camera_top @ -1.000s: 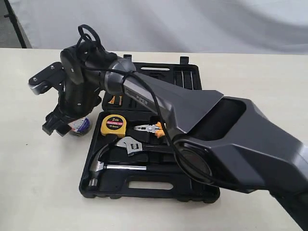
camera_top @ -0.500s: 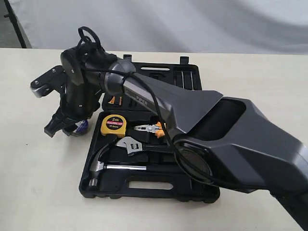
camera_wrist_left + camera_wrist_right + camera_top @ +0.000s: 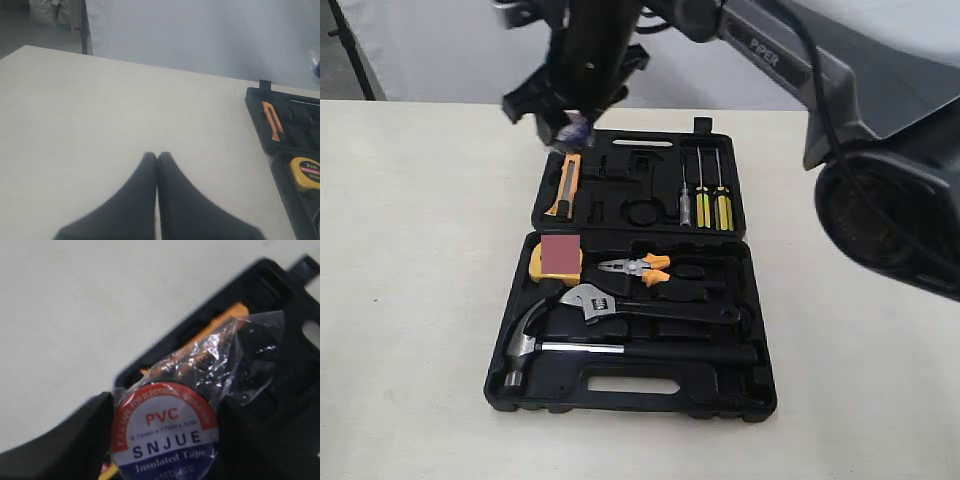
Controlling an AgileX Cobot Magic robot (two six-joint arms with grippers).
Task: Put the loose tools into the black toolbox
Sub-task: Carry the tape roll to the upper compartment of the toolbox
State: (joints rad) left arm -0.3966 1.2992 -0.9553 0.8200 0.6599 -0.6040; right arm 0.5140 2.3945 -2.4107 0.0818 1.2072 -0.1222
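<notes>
We see the claw hammer (image 3: 582, 348) and the adjustable wrench (image 3: 620, 308) lying in their recesses in the near half of the black toolbox (image 3: 720, 398), so we judge these two done. The right fingers (image 3: 75, 440) pinch the PVC tape roll (image 3: 165, 432) in the air above the far half's corner; only this remains to place. The left fingers (image 3: 135, 200) are pressed together, empty, over the counter (image 3: 100, 110)

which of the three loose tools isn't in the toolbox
The tape roll: the right gripper holds it in the air, while the hammer and the wrench lie in recesses of the black toolbox.
</notes>
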